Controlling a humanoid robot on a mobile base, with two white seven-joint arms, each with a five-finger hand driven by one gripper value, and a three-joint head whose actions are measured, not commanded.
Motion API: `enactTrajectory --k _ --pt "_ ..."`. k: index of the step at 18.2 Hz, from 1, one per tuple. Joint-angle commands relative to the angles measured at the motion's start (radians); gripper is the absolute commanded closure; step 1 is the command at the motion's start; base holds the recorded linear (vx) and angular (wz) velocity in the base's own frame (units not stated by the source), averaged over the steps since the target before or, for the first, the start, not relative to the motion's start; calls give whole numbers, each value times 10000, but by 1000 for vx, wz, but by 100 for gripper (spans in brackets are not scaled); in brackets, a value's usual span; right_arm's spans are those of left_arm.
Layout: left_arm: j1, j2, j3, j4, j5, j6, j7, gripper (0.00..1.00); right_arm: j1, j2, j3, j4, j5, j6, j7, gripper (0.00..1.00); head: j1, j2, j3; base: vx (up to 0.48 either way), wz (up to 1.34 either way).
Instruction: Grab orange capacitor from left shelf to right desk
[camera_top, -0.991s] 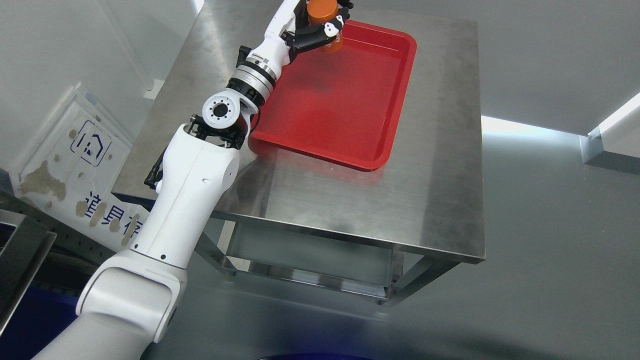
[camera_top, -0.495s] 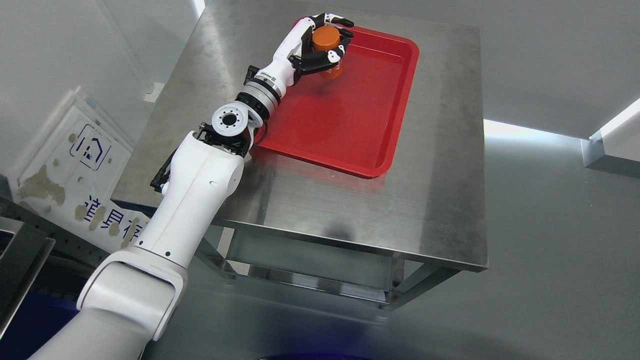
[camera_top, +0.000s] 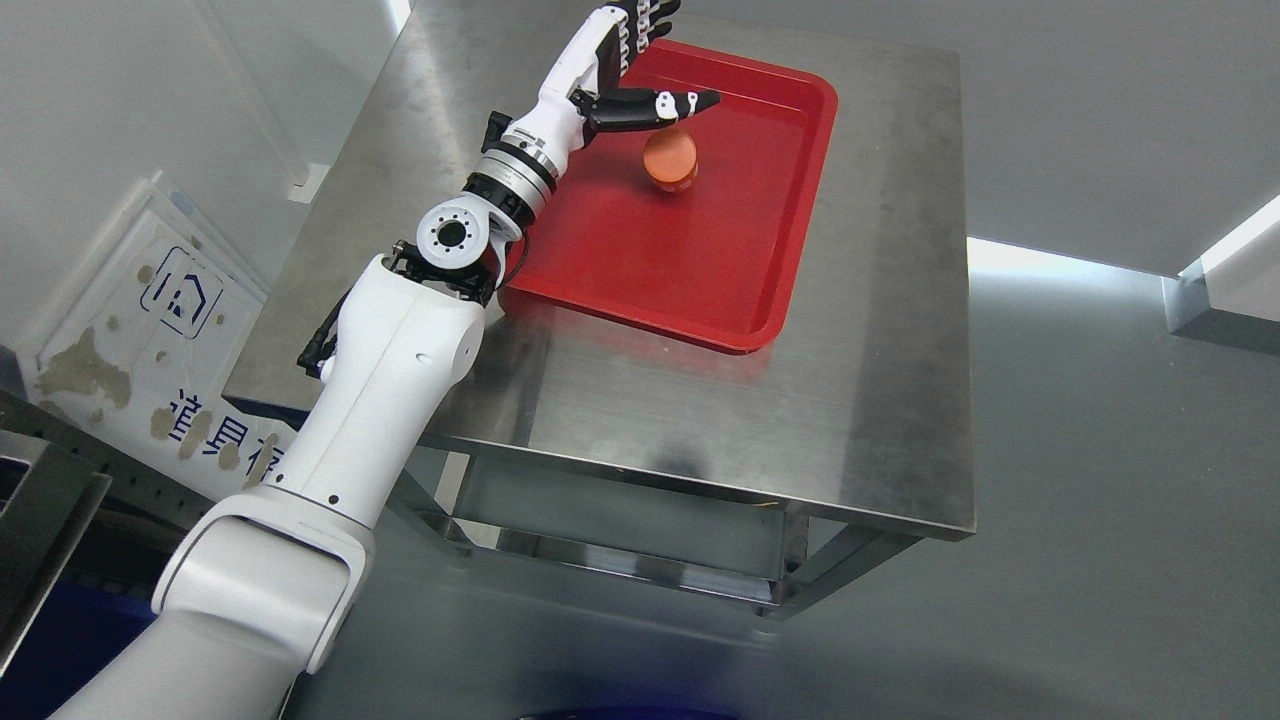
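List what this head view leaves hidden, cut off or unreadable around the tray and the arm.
- Left hand: its fingertips run past the top edge of the head view.
- Orange capacitor: any print is too small to read.
- Red tray: its left rim is partly hidden behind the left arm's wrist.
- Steel desk: its far edge is cut off at the top.
- Right arm: out of view.

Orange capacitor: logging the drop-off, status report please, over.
Left hand open, fingers spread. Orange capacitor tilted over in red tray, free of the hand. Right hand not in view. Nothing in the way.
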Motion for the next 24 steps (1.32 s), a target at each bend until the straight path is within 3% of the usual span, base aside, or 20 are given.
enactTrajectory --k 1,6,10,14,19,24 --pt "54 174 2234 -1432 11 -52 17 8 316 -175 -123 -228 0 -49 -10 0 0 0 0 0 0" --pt "1691 174 3941 -4282 11 2046 -242 8 316 -175 -123 -228 0 -49 5 0 0 0 0 0 0" --pt "2860 996 4217 -5236 26 2141 -688 8 316 -175 -123 -228 0 -49 -10 0 0 0 0 0 0" --pt "3289 1073 4632 -5728 11 2157 -703 8 316 -175 -108 -228 0 -49 -10 0 0 0 0 0 0" --pt "4976 936 4464 -6387 26 2141 -719 8 316 -175 -123 -228 0 -49 -10 0 0 0 0 0 0" --pt "5331 1149 4310 -6726 11 2141 -704 5 316 -175 -123 -228 0 -49 -10 0 0 0 0 0 0"
